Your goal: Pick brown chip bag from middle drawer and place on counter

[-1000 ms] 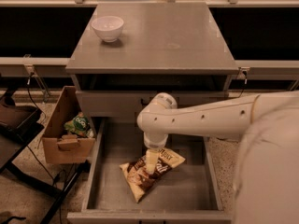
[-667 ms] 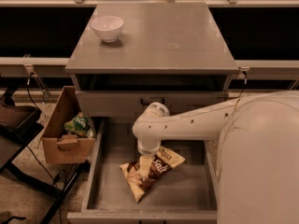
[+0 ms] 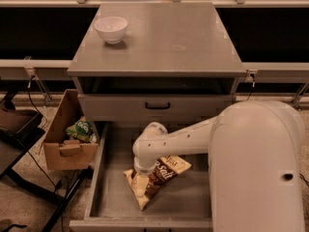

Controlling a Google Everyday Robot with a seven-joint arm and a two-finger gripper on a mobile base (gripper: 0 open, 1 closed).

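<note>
The brown chip bag (image 3: 161,174) lies tilted on the floor of the open middle drawer (image 3: 186,203), its cream end toward the drawer's front left. My gripper (image 3: 141,170) hangs from the white arm, points down into the drawer and sits right over the left half of the bag, hiding part of it. The counter (image 3: 164,42) is the grey top slab of the cabinet, above and behind the drawer.
A white bowl (image 3: 111,29) stands on the counter's back left. A closed drawer front with a black handle (image 3: 157,106) is just behind the arm. A cardboard box (image 3: 65,146) with a green packet (image 3: 81,128) stands left of the drawer. My white arm body fills the lower right.
The arm's wrist has moved left and down, from above the bag's middle to low over its left half. The bag has stayed where it was.
</note>
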